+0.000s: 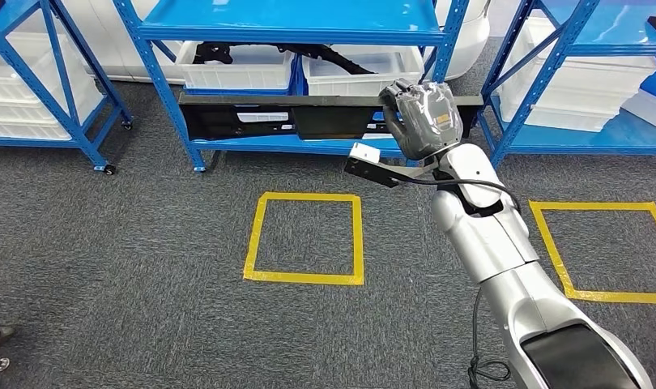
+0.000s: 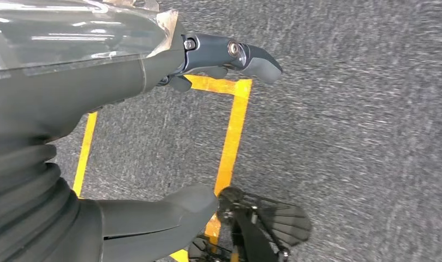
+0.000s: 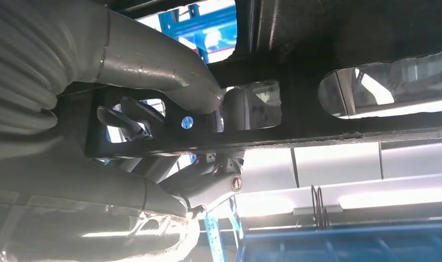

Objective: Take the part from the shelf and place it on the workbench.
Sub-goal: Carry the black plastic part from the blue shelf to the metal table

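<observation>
So the long black part [image 1: 308, 117] is in the air in front of the blue shelf [image 1: 292, 32], with the right hand [image 1: 422, 117] wrapped round its right end, thumb and fingers [image 3: 126, 117] through the openings. Looks like early days: gripped, already lifted, workbench nowhere around. Left hand [image 2: 99, 109] hangs empty, fingers apart. Two yellow tape squares [image 1: 304, 237] on the carpet, two white bins [image 1: 236, 69] behind.

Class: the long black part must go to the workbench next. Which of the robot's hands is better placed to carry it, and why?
The right hand: its fingers already wrap the long black part in the air in front of the blue shelf. The left hand hangs low over the carpet, holding nothing.
</observation>
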Controlling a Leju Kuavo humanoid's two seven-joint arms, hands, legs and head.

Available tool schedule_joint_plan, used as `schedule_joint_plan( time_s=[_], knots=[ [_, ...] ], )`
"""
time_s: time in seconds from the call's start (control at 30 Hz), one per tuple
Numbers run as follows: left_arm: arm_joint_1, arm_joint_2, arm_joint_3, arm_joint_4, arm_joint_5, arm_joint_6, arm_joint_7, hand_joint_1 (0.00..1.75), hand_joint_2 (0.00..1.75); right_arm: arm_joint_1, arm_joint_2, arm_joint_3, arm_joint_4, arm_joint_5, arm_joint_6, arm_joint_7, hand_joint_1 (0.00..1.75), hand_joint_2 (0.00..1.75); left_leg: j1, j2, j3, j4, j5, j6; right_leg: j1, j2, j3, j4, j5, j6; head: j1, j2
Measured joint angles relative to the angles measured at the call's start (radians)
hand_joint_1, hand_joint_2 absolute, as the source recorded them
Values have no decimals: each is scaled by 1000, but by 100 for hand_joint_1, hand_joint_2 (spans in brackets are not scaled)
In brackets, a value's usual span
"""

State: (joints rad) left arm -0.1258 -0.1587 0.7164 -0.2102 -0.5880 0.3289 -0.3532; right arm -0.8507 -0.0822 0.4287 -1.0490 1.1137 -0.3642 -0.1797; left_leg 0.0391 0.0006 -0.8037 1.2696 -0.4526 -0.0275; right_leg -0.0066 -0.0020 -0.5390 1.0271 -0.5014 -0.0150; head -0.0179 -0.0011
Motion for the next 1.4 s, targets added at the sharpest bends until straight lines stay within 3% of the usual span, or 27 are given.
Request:
schedule_joint_plan(
  time_s=[0.1, 0.17, 0.3, 0.5, 0.73, 0.87, 0.93, 1.0, 1.07, 1.1, 1.13, 1.2, 1.23, 1.27, 1.3, 1.4],
  knots=[
    [0, 2, 0, 0, -2, 1, 0, 0, 175, -2, -3, -1, 1, 0, 1, 0, 175, 175, -7, -2, 131, -166, 32, 20, 6, -1, -6, 1, 4, 5, 2, 0],
    [1, 3, 0, 0, -4, 2, 0, 0, 175, -5, -5, -2, 2, 1, 1, 0, 175, 175, -16, -3, 162, -214, 30, 30, 7, -2, -10, 2, 6, 13, 2, 0],
    [1, 3, 0, 0, -9, 0, 1, 0, 175, -6, -14, -6, 4, 2, 1, 0, 175, 175, -26, -2, 160, -229, 38, 26, 14, -2, -17, 1, 9, 21, 5, 0],
    [2, 2, 0, 0, -9, 0, 3, 0, 175, -2, -26, -7, 4, 2, 1, 1, 175, 175, -35, -2, 154, -229, 43, 37, 11, -1, -21, -1, 16, 33, 6, 0],
    [2, 2, 0, 0, -9, -2, 3, 0, 175, -2, -29, -8, 4, 2, 2, 2, 175, 175, -36, -2, 153, -229, 47, 42, 6, -2, -24, -1, 20, 38, 6, 0],
    [2, 4, 5, 0, -7, -14, 5, 0, 175, -3, -30, -8, 2, 3, 5, 3, 175, 175, -32, 0, 153, -236, 57, 61, -7, -1, -21, -9, 30, 54, 5, 0],
    [2, 2, 6, 0, -7, -20, 9, 0, 175, -3, -33, -10, 1, 4, 7, 6, 175, 175, -23, 4, 158, -259, 73, 68, -5, 0, -37, 19, 10, 54, 5, 0],
    [2, 1, 7, 0, -7, -22, 11, 0, 175, -2, -38, -12, 1, 5, 8, 8, 175, 175, -18, 7, 156, -271, 84, 70, -7, 1, -85, 120, -43, 50, 6, 0],
    [2, 1, 9, 0, -7, -23, 12, 0, 175, 4, -42, -13, 1, 5, 8, 9, 175, 175, -13, 8, 145, -271, 93, 63, -15, 2, -136, 238, -88, 56, 6, 0],
    [2, 0, 10, 0, -7, -25, 12, 0, 175, 7, -44, -13, 2, 6, 8, 9, 175, 175, -9, 8, 140, -271, 98, 57, -21, 1, -141, 257, -93, 65, 6, 0],
    [2, -1, 11, 0, -7, -26, 12, 0, 175, 10, -46, -13, 2, 7, 8, 9, 175, 175, -3, 8, 133, -270, 103, 50, -27, 1, -127, 233, -82, 78, 6, 0],
    [2, 0, 11, 0, -8, -29, 12, 0, 175, 11, -47, -13, 2, 8, 7, 9, 175, 175, 8, 9, 119, -263, 113, 32, -42, -1, -54, 103, -39, 108, 6, 0],
    [1, 1, 12, -1, -8, -29, 12, 0, 175, 11, -47, -14, 2, 8, 7, 9, 175, 175, 11, 8, 113, -258, 116, 21, -44, 0, -26, 46, -21, 115, 9, 0],
    [1, 2, 12, -2, -9, -29, 12, 0, 175, 10, -47, -14, 1, 9, 7, 9, 175, 175, 11, 8, 108, -256, 120, 11, -43, 1, -12, 15, -11, 112, 10, 0],
    [1, 2, 12, -2, -9, -29, 11, 0, 175, 10, -48, -16, 1, 9, 7, 10, 175, 175, 8, 7, 107, -257, 124, 3, -41, 2, -12, 8, -7, 101, 10, 0],
    [4, 1, 12, -3, -9, -29, 11, 0, 175, 9, -50, -19, 1, 9, 6, 10, 175, 175, 13, 7, 104, -270, 139, -12, -36, 4, -28, 14, 15, 59, 3, 0]
  ],
)
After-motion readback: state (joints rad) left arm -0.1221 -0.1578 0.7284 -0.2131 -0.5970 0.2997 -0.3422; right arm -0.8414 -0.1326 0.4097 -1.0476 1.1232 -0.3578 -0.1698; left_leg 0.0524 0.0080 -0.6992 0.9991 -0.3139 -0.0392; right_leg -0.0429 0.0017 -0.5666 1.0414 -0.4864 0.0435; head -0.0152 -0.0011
